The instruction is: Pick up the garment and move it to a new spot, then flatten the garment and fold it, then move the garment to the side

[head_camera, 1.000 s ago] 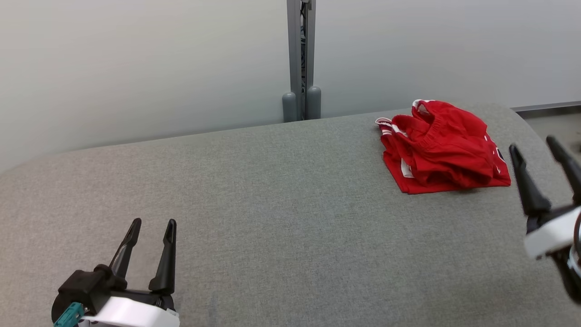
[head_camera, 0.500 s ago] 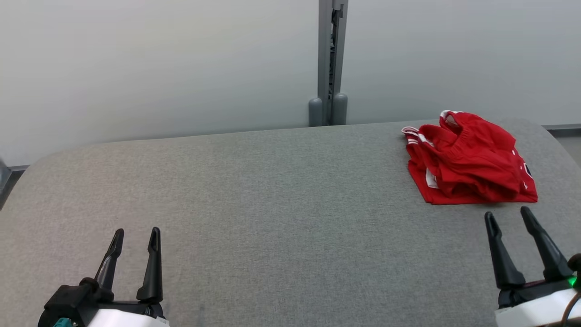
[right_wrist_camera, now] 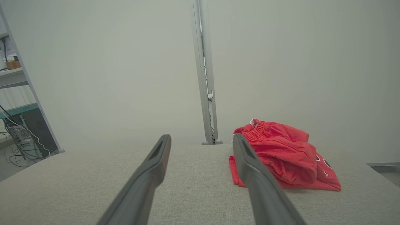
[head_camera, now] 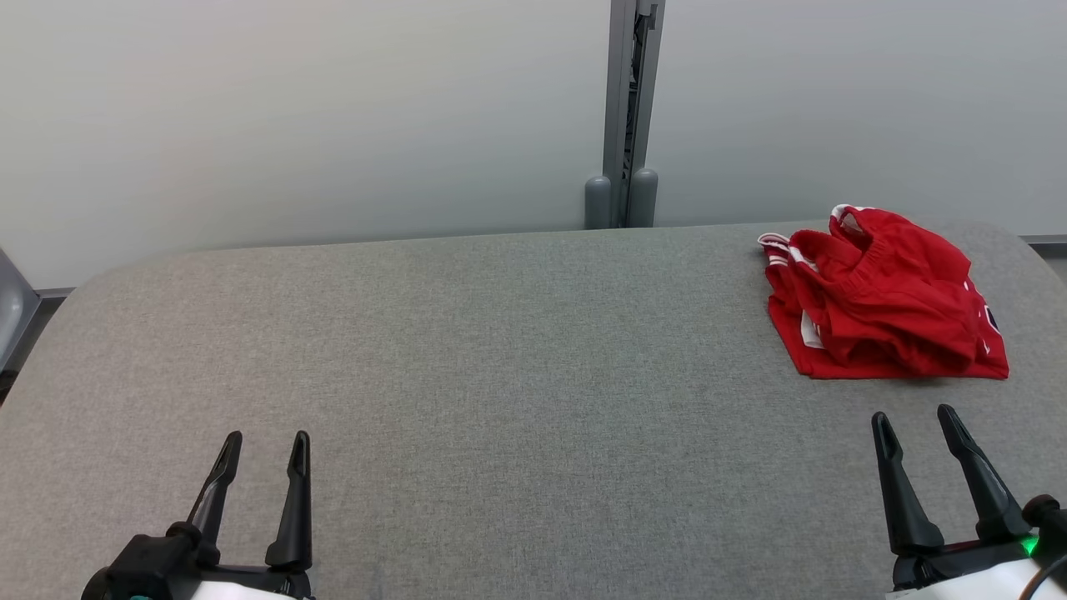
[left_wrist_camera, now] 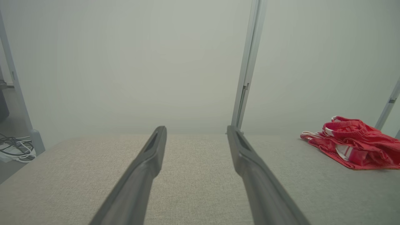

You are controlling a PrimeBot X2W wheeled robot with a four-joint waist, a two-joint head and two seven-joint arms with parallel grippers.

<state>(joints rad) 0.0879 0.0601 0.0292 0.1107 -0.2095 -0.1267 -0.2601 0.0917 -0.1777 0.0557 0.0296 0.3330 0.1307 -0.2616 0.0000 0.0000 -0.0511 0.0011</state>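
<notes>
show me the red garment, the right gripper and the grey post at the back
red garment [head_camera: 896, 312], head view, on its bunched red middle
right gripper [head_camera: 913, 414], head view, midway between its two fingertips
grey post [head_camera: 623, 100], head view, on its upright shaft

**Head view.** The left gripper [head_camera: 268, 436] and right gripper [head_camera: 913, 413] are cut off below their finger bases by the bottom edge.

**Left wrist view.** The garment [left_wrist_camera: 356, 147], right of the parted jaws, runs past the right edge. The cables [left_wrist_camera: 15, 148], far left of the jaws, are blurred.

**Right wrist view.** One finger [right_wrist_camera: 250, 168] covers the garment's near-left part. The garment's dark print is too small to read, and its folds hide the underside.
</notes>
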